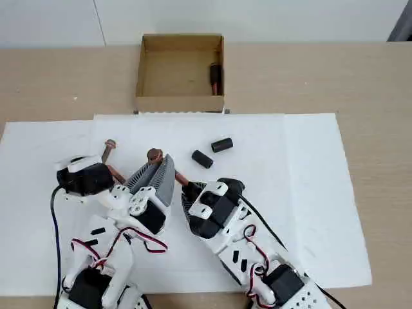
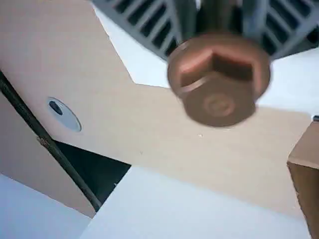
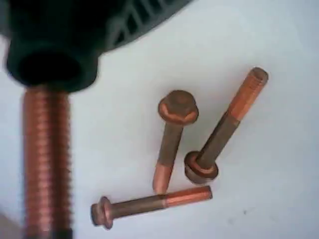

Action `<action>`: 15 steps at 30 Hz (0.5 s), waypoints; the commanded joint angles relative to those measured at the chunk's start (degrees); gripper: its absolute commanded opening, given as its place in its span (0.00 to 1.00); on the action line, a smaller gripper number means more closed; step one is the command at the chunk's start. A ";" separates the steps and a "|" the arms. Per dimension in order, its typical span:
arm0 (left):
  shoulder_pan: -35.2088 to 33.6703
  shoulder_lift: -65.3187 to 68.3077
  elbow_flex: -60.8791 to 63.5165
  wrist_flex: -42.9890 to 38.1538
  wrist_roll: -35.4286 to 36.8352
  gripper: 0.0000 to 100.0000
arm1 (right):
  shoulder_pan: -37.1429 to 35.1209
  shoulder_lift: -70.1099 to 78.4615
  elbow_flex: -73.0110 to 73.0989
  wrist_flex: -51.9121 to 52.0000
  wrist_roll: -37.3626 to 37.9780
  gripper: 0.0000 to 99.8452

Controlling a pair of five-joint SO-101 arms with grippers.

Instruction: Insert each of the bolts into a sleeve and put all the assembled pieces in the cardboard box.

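Observation:
My left gripper point(image 1: 162, 168) is shut on a copper bolt point(image 2: 219, 79), whose hex head point(image 1: 154, 154) points toward the box. The bolt's threaded shaft point(image 3: 45, 159) meets the mouth of a black sleeve point(image 3: 50, 55) held in my right gripper point(image 1: 192, 189), which is shut on it. How far the tip is inside I cannot tell. Two more black sleeves point(image 1: 222, 145) point(image 1: 201, 159) lie on the white paper just beyond the grippers. Three loose bolts point(image 3: 172, 134) point(image 3: 224, 124) point(image 3: 149, 204) lie together by the left arm. The cardboard box point(image 1: 147, 71) holds one assembled piece point(image 1: 215, 77) at its right wall.
White paper point(image 1: 309, 193) covers the near part of the wooden table point(image 1: 322, 77). The box stands just past the paper's far edge. One loose bolt point(image 1: 108, 149) sticks out beside the left arm's black motor point(image 1: 84, 179).

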 commanded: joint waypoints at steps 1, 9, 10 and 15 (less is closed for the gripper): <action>1.76 -0.53 -1.54 -0.62 -0.53 0.01 | 0.22 -0.57 0.70 -1.80 0.44 0.00; 3.34 -0.53 -1.54 4.13 -0.62 0.01 | 0.22 -0.66 0.62 -2.42 0.70 0.00; 3.16 -0.53 -1.54 4.40 -0.62 0.01 | 0.22 -0.66 0.62 -3.12 0.70 0.00; 2.99 -0.53 -1.54 4.40 -2.64 0.01 | 0.22 -0.66 0.79 -3.74 0.79 0.00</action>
